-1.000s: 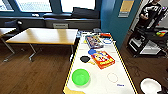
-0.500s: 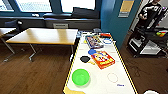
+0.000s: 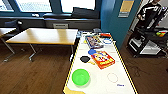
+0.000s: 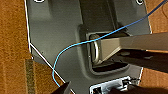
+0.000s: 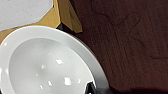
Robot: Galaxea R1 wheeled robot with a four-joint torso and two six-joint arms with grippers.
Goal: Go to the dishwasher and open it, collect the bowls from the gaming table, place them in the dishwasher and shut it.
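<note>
A long gaming table with a glossy white top and yellow frame (image 3: 119, 72) is seen ahead and below in the head view, running away from the camera; this counter carries the things. Near its close end, toward the left edge, a small round bright green bowl (image 3: 80, 77) is set upright, apart from the other items. Just beyond it a flat black round disc (image 3: 85, 59) lies on the white top, and beside that a blue round piece (image 3: 92, 51) is touching or nearly touching a red and yellow picture box (image 3: 103, 59). Farther along, a second colourful flat box (image 3: 93, 41) is laid. A faint circle marking (image 3: 112, 77) is seen on the top to the right of the green bowl.

To the left of the counter a light wooden table on metal legs (image 3: 42, 36) stands on the dark wooden floor (image 3: 32, 75). At the far right a person in dark clothing (image 3: 150, 12) stands behind a black cart (image 3: 147, 42).

In the right wrist view a glossy white round bowl (image 5: 47, 65) is shown large over the yellow corner of the counter; the right end effector appears to have it at the rim, though the fingers are hard to make out. Whether the left end effector is open or closed cannot be told.

Against the earlier frames the scene is unchanged.
</note>
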